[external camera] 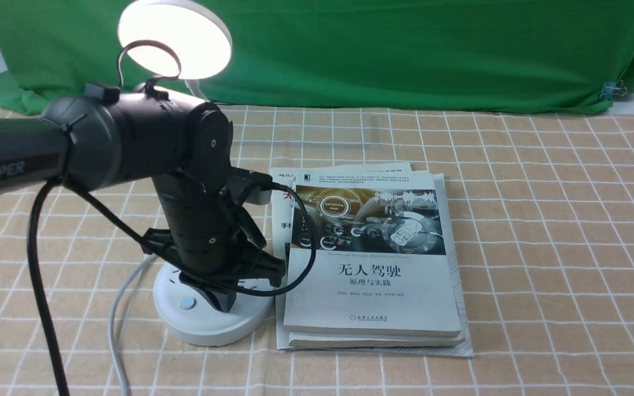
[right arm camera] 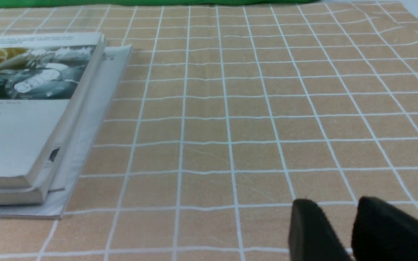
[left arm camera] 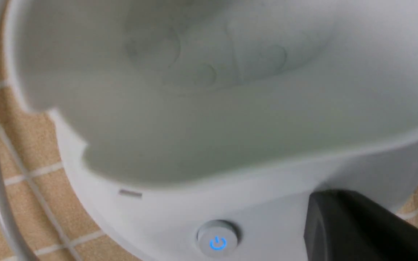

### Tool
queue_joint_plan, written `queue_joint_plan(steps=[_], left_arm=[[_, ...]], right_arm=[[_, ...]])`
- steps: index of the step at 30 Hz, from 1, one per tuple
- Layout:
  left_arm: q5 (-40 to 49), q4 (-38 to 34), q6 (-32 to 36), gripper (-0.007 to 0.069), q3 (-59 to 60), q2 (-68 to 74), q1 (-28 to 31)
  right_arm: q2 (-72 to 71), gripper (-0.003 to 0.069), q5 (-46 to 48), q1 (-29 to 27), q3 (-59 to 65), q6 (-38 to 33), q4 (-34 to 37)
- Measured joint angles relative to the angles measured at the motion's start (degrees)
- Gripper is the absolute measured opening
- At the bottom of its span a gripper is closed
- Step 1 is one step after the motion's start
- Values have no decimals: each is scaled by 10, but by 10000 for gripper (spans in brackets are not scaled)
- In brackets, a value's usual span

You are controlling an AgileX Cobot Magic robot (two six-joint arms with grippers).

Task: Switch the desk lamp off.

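The desk lamp's round disc head (external camera: 176, 38) glows brightly at the back left. Its white round base (external camera: 212, 327) stands on the checked cloth, with a button (external camera: 186, 303) lit blue. My left gripper (external camera: 222, 301) points down onto the base, just to the right of that button, its fingers pressed together with nothing between them. In the left wrist view the blue power button (left arm camera: 217, 241) lies beside the black gripper tip (left arm camera: 327, 203), under the cup holder (left arm camera: 209, 108). My right gripper (right arm camera: 339, 212) hovers low over bare cloth with a narrow gap between its fingers.
A stack of books (external camera: 375, 264) lies right beside the lamp base and shows again in the right wrist view (right arm camera: 31, 108). The lamp's white cable (external camera: 119, 313) curls off the base toward the front edge. A green backdrop (external camera: 405, 55) closes the far side.
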Motion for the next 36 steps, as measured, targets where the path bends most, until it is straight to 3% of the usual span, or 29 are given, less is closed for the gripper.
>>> queue_joint_plan(steps=[26,32,36], left_arm=[[-5,-1,6,1,16,-7,0],[-78,-1,2,1,146,-175,0],[-173,-11,1,1,264,-317,0]], right_arm=[[0,243,0,0,0,0,0],[0,243,0,0,0,0,0],[0,243,0,0,0,0,0]])
